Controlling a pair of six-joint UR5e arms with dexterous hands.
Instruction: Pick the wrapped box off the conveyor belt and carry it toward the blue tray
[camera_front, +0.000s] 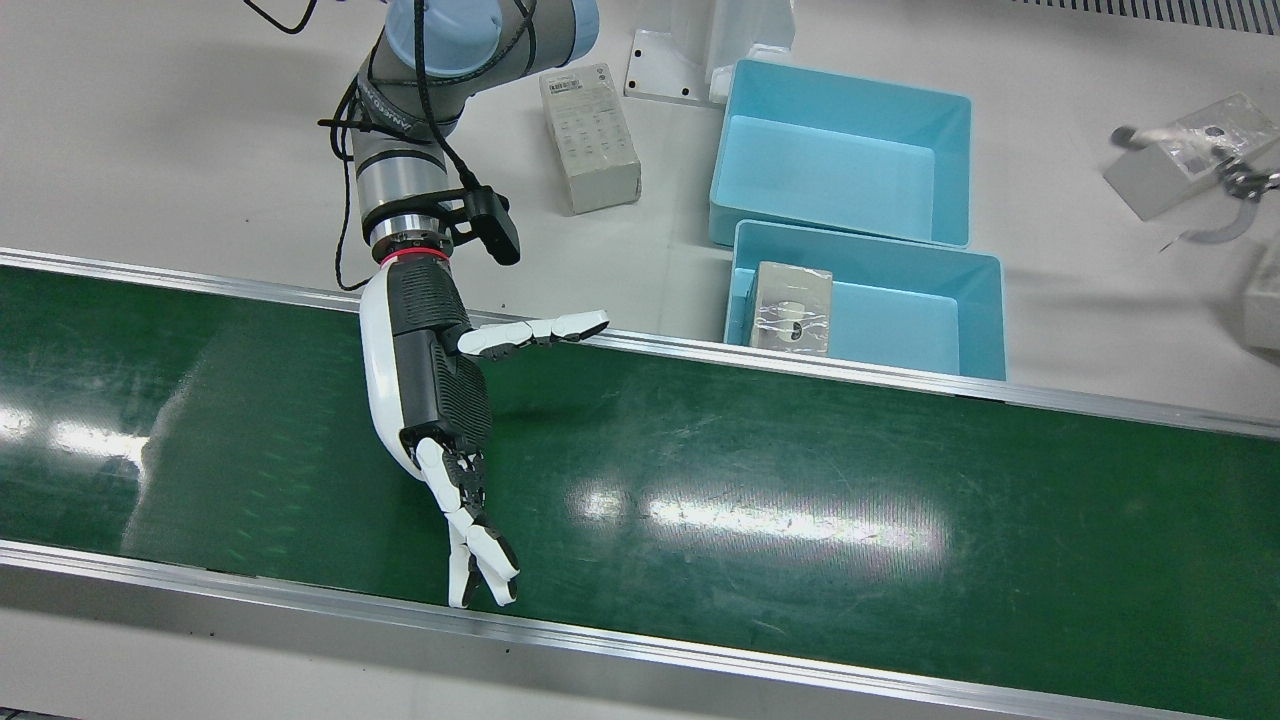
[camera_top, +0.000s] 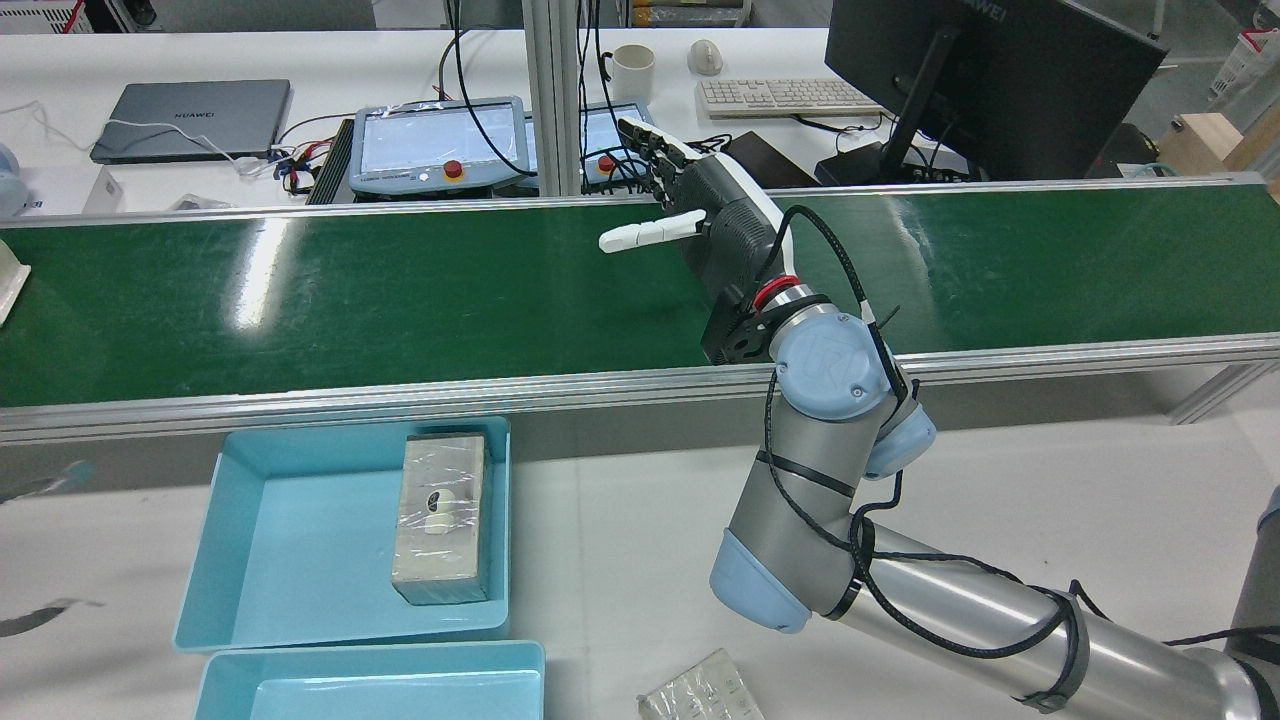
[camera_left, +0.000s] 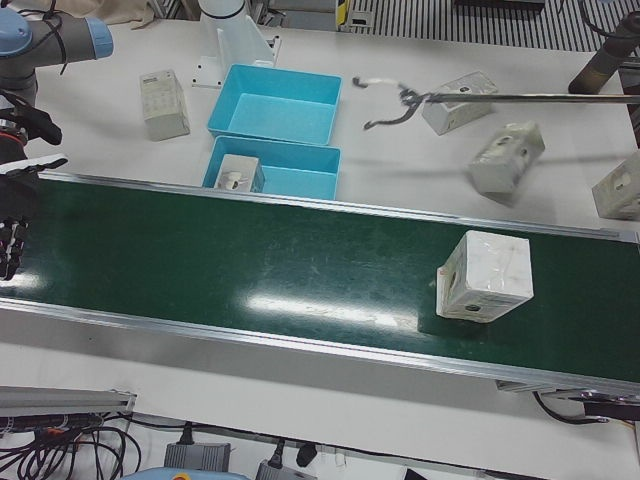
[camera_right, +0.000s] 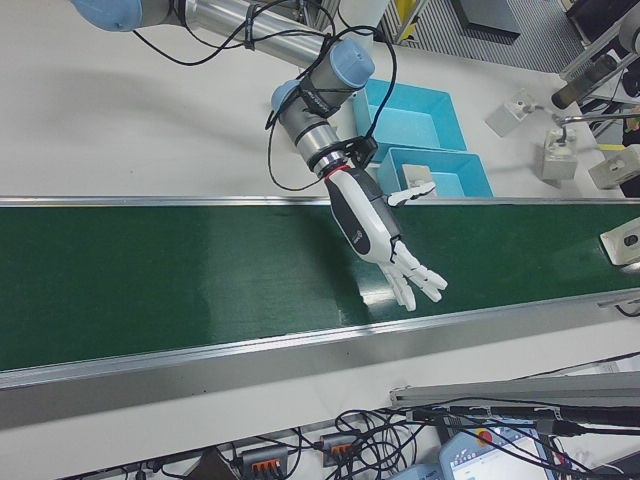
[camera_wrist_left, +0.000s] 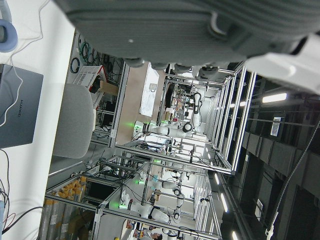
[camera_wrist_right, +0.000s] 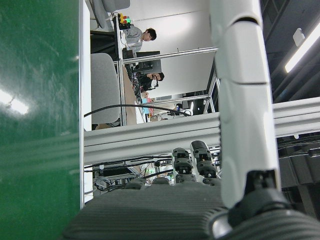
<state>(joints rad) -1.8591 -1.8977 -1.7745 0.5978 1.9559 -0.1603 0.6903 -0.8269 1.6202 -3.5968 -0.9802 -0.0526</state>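
Hovering over the green conveyor belt (camera_front: 800, 480): right hand (camera_front: 435, 390), fingers spread wide, holding nothing. Wrapped box (camera_left: 485, 276) upright on the belt, well apart from the hand. Blue tray (camera_front: 965, 320) beside the belt contains another box (camera_front: 792, 308).

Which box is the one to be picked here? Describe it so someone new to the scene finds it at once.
Find the green conveyor belt that crosses the table. In the left-front view, the wrapped box stands near its far right end, away from the right hand. It is the only box on the belt: one box lies in the blue tray, the others on the white table.
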